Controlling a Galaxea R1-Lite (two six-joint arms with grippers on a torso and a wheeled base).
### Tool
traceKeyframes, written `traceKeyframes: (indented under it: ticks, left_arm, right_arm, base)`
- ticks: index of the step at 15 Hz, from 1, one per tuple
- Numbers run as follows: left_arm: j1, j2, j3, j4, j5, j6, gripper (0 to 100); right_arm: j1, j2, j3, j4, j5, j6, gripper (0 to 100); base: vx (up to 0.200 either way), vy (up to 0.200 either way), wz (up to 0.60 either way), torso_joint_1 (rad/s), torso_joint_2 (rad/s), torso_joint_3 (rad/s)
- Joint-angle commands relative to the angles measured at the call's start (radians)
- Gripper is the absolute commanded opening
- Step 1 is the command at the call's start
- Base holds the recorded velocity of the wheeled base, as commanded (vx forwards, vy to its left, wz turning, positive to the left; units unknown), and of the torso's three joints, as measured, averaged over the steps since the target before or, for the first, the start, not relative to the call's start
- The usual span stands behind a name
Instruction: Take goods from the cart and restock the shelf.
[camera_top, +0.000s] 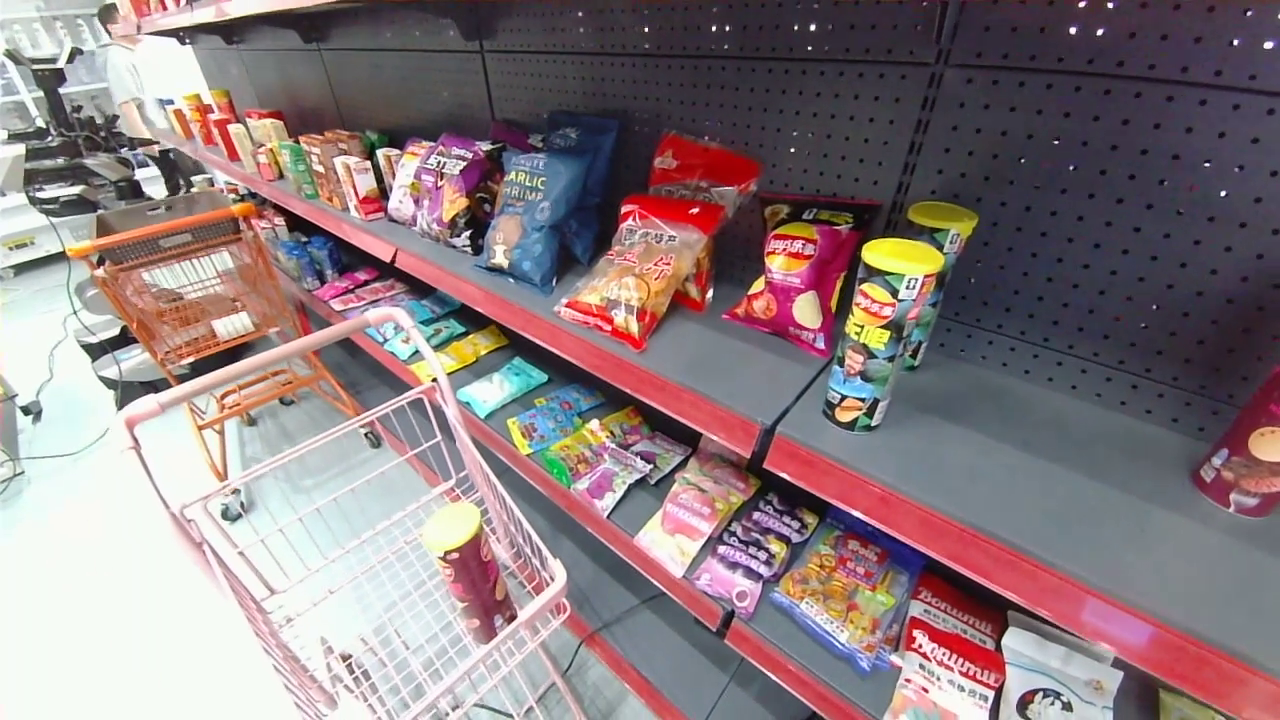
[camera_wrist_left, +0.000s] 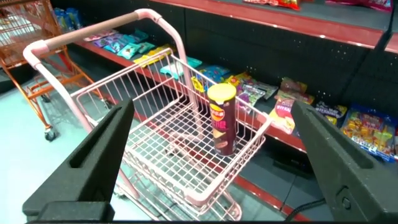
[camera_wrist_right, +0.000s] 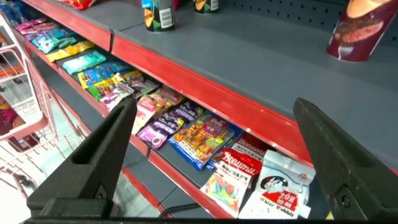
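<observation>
Dark red can (camera_top: 1245, 450) at the far right of the shelf (camera_top: 1000, 480) is cut off by the frame edge. Pink cart (camera_wrist_left: 56, 43) holds one chip can (camera_wrist_left: 222, 118), standing by the wire wall nearest the shelf. Left gripper (camera_wrist_left: 209, 107) faces the cart from outside, fingers spread wide, holding nothing. Right gripper (camera_wrist_right: 214, 104) faces the shelf front, equally spread, empty. Two yellow-lidded cans (camera_top: 885, 330) stand on the shelf.

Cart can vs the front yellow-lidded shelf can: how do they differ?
Cart can is maroon; front shelf can is dark blue-green. Cart can stands alone in the pink cart; front shelf can stands on the shelf, a like can behind it. Both are tubes with yellow lids.
</observation>
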Motion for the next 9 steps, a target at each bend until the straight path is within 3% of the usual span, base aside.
traceKeyframes:
  ticks: [1, 9]
  left_arm:
    - [0.001, 0.0, 0.0, 0.0, 0.0, 0.0, 100]
    - [0.001, 0.0, 0.0, 0.0, 0.0, 0.0, 100]
  right_arm:
    - [0.0, 0.001, 0.0, 0.0, 0.001, 0.0, 100]
    - [0.0, 0.001, 0.0, 0.0, 0.001, 0.0, 100]
  base:
    - [0.0, 0.0, 0.0, -0.149, 0.34, 0.188]
    - [0.0, 0.0, 0.0, -0.146, 0.35, 0.202]
